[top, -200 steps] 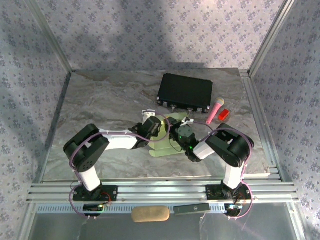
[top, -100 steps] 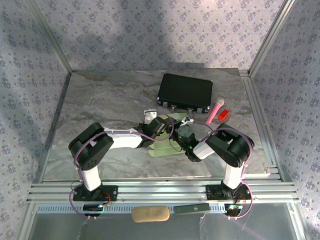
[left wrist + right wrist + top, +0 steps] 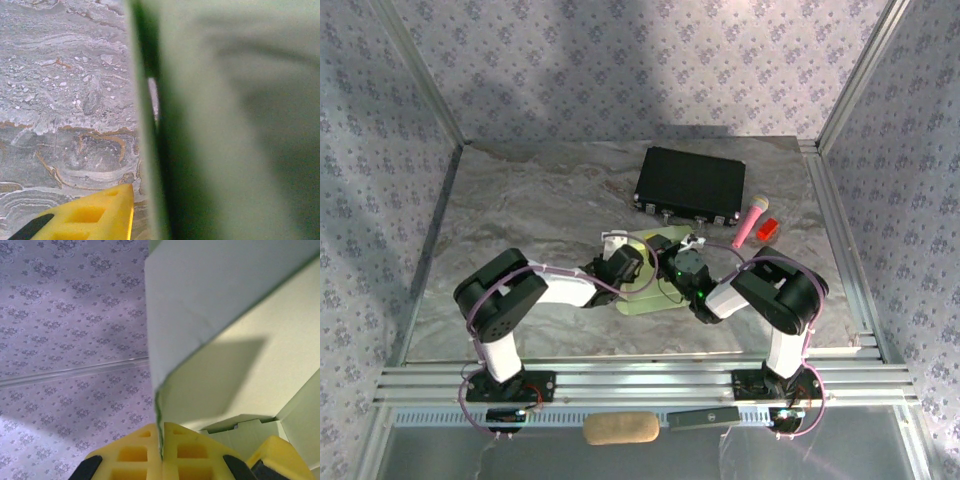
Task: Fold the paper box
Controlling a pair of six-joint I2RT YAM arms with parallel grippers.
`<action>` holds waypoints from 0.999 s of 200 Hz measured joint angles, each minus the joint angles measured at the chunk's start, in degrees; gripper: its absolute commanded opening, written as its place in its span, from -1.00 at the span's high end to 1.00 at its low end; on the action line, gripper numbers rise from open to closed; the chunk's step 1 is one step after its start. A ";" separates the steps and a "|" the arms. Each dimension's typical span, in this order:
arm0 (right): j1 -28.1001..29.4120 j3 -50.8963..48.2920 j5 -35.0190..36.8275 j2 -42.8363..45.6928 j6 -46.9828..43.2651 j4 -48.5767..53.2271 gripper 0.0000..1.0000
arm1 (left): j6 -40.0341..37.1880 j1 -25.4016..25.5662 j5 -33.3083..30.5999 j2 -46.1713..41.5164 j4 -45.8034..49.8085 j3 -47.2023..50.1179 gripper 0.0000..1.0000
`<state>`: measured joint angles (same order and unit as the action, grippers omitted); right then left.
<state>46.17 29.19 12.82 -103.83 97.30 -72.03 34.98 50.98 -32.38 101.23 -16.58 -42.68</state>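
My right gripper (image 3: 161,440) pinches a raised panel of the half-open paper box (image 3: 648,303), mid-table before the black case (image 3: 690,185). My left gripper is still open, closing around another panel of the box.

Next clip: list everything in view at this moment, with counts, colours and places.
paper box: one, pale yellow-green, table centre, between the two hands, panels partly raised.
black case: one, black, far centre-right of the table.
microphone: one, pink, right of the case.
small block: one, red-orange, beside the microphone.
oblong pad: one, tan, near ledge below the table.
flat bar: one, dark, right of the pad.
table: one, grey marbled.
left hand: one, yellow, at the box's left side.
right hand: one, yellow, closed on a box panel.
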 measured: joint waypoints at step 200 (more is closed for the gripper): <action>0.26 0.22 0.44 0.63 0.96 1.16 1.00 | -1.25 0.63 9.92 -18.97 0.50 5.84 -0.08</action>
<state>46.44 29.41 13.26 -103.20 98.26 -70.87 33.74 51.62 -22.46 82.26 -16.08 -36.84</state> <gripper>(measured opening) 0.051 0.566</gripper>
